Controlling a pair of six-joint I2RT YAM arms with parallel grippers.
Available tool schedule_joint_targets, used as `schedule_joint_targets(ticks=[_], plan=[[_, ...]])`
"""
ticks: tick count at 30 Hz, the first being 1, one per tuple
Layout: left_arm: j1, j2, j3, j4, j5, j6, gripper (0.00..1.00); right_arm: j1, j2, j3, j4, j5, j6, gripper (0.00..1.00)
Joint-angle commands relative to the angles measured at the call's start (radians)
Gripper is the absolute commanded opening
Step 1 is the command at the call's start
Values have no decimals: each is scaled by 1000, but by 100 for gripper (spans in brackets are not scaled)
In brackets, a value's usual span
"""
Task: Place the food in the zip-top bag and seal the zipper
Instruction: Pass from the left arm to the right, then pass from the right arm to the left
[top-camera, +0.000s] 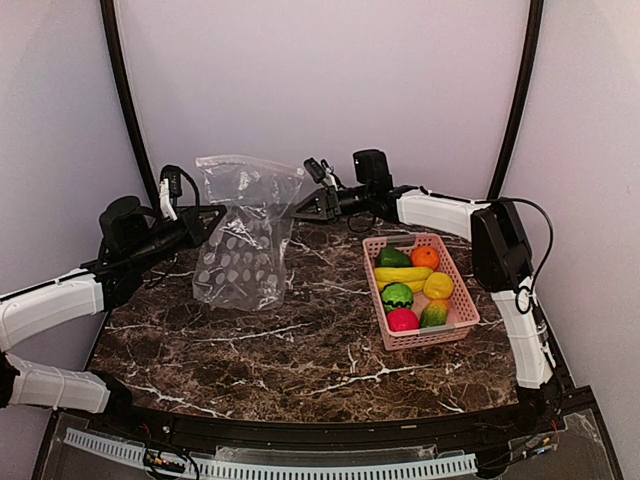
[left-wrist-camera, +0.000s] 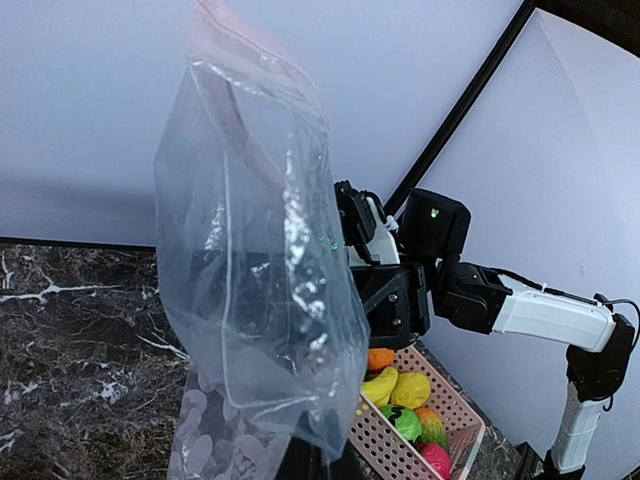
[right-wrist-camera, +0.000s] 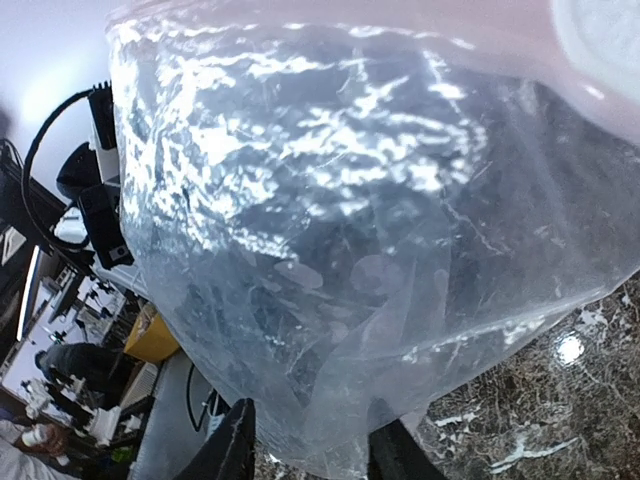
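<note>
The clear dotted zip-top bag hangs upright in the air above the table, its zipper along the top edge. My left gripper is shut on the bag's left side; in the left wrist view the bag hides most of its fingers. My right gripper is open at the bag's right edge, and the film hangs between its spread fingertips. The food lies in the pink basket: orange, green pepper, banana, lemon, melon, red-pink fruit, mango.
The basket sits on the right of the dark marble table, just below my right forearm. It also shows in the left wrist view. Pale walls and black frame posts close in the back.
</note>
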Motion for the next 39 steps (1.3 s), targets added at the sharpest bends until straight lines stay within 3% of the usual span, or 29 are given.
schedule_joint_targets(ticks=[1, 6, 9, 10, 11, 15, 17, 19, 22, 27, 31, 39], plan=[[-4, 0, -21, 17, 24, -21, 1, 7, 9, 4, 99, -38, 68, 27], [-4, 4, -28, 0, 19, -25, 1, 7, 11, 9, 141, -55, 94, 0], [-4, -2, -34, -8, 23, -17, 3, 3, 12, 10, 134, -53, 82, 0], [-4, -6, -26, -19, 33, -8, 8, -2, 7, 6, 127, -51, 72, 0], [-4, -10, -17, -79, 33, 26, 22, -9, 0, -1, 116, -52, 59, 0], [-3, -62, 69, -356, -21, 156, 58, -44, -58, -29, 28, -57, -110, 0], [-2, -91, 129, -513, -75, 219, 69, -61, -100, -50, -29, -60, -231, 0], [-2, -118, 239, -655, -110, 280, 73, -71, -141, -69, -108, -79, -373, 0], [-2, -122, 380, -835, -105, 352, 75, -72, -206, -122, -240, -99, -611, 0], [-2, -18, 683, -1013, -87, 430, 75, -49, -306, -233, -330, -134, -798, 0], [-2, 107, 839, -1155, -50, 486, 68, 1, -379, -240, -511, -94, -1008, 0], [-2, 138, 819, -1145, 78, 622, 65, 92, -454, -225, -794, 7, -1272, 0]])
